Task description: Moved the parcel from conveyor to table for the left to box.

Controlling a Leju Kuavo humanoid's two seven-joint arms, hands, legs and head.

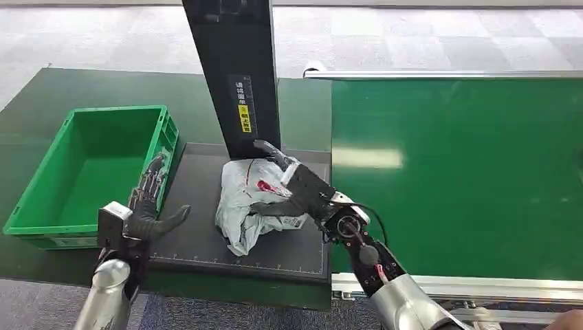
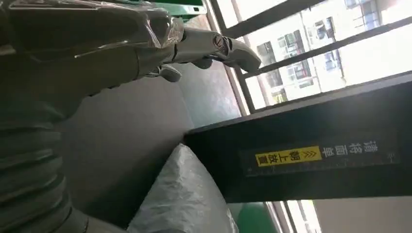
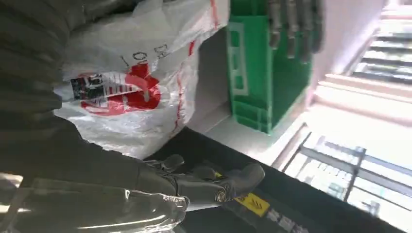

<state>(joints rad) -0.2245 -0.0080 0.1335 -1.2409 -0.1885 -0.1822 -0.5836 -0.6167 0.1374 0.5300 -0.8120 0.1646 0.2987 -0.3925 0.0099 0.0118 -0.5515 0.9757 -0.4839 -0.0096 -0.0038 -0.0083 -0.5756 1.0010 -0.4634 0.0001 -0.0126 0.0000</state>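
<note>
The parcel, a crumpled white plastic bag with red print, lies on the dark mat at the foot of a black post. My right hand reaches in from the conveyor side and holds it, fingers over its top and thumb across its front. The right wrist view shows the parcel against the palm of that hand. My left hand hovers open, fingers spread, beside the right wall of the green crate, a short way left of the parcel. The left wrist view shows that hand empty above the parcel.
The black post rises right behind the parcel. The green conveyor belt lies to the right, with a metal rail along its near edge. The green crate is empty. The dark green table carries crate and mat.
</note>
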